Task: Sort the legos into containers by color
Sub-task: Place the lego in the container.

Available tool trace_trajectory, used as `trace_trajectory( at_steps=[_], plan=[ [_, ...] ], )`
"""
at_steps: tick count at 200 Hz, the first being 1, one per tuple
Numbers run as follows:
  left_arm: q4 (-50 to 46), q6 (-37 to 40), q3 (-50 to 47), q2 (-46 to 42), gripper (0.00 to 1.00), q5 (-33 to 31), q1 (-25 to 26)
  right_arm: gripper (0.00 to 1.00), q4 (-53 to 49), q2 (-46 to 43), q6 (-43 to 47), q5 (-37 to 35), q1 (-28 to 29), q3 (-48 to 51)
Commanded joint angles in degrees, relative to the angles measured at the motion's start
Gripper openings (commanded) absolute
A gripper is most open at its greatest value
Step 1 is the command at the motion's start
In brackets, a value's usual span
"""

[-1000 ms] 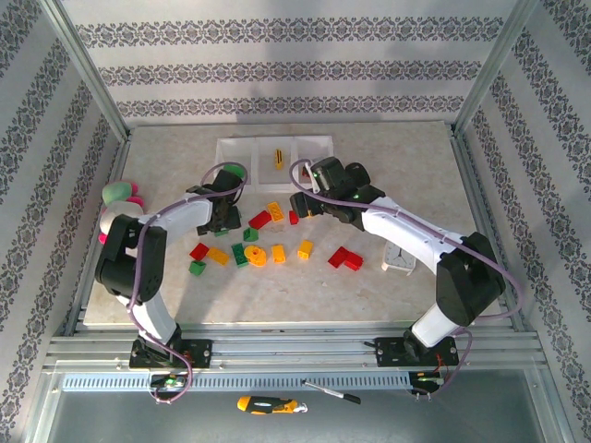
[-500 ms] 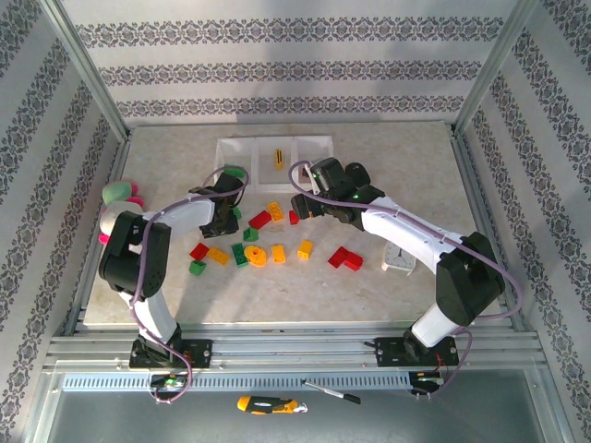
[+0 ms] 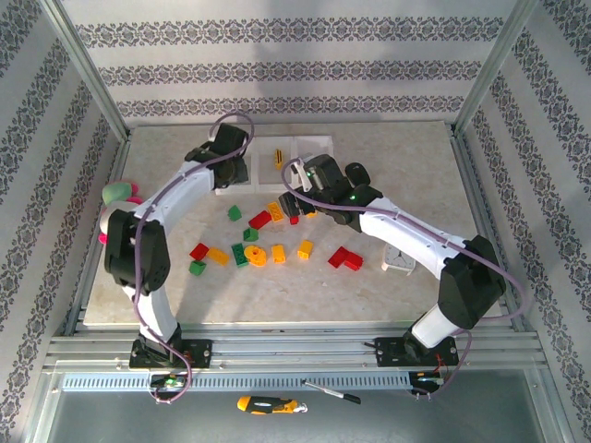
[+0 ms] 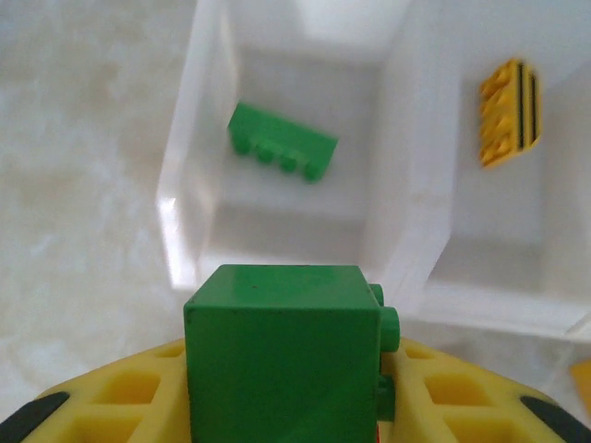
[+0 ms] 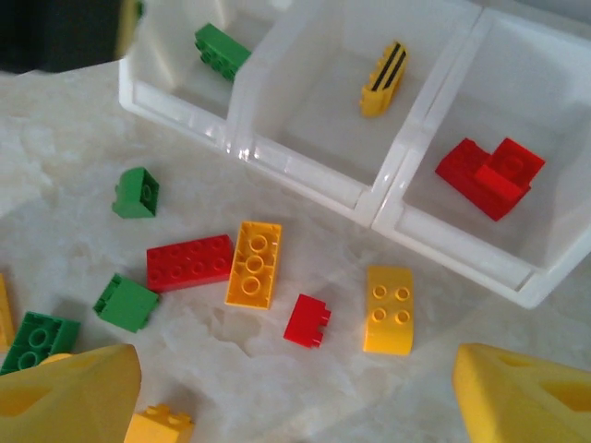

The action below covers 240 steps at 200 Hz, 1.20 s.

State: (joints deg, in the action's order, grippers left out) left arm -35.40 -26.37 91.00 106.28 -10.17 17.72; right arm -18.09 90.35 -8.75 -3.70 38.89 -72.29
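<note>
Left wrist view, green brick [image 4: 277,341] clamped in left gripper [image 4: 291,406], held above the end compartment of the tray [image 4: 406,185], second green brick [image 4: 282,152] lying inside, right gripper [image 5: 295,388] spread open over loose legos [image 5: 254,263] scattered beside the tray.

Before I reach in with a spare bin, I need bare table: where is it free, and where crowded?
Free: the table far right, between the tray and the side frame, and the near strip between the legos and the arm bases. Crowded: the middle, legos under the right gripper.
</note>
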Motion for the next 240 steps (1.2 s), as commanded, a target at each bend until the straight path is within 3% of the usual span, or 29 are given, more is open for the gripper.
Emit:
trace_trajectory(
  at_steps=[1,74,159,172,210,240],
  plan=[
    [-2.8,3.9,7.6,6.3,0.38,-1.0,-1.5,0.87,1.2,-1.9,1.0,0.3,0.6,-1.5],
    [-12.0,6.5,27.5,22.1,0.38,1.2,-3.4,0.87,2.1,-4.4,0.8,-3.0,0.4,2.6],
    [-13.0,4.2,29.1,26.1,0.44,2.7,-4.5,0.87,2.0,-4.2,0.9,-3.3,0.4,2.9],
    [-13.3,4.2,29.5,26.1,0.48,2.7,-4.7,0.87,2.1,-4.2,0.8,-3.3,0.4,2.9],
    [-13.6,4.1,29.6,23.6,0.75,3.6,-4.5,0.87,2.0,-4.8,0.9,-3.6,0.3,2.9],
    [-13.1,4.7,28.1,20.0,0.87,4.0,-4.5,0.87,2.4,-5.0,0.4,-4.0,0.3,3.2]
  ],
)
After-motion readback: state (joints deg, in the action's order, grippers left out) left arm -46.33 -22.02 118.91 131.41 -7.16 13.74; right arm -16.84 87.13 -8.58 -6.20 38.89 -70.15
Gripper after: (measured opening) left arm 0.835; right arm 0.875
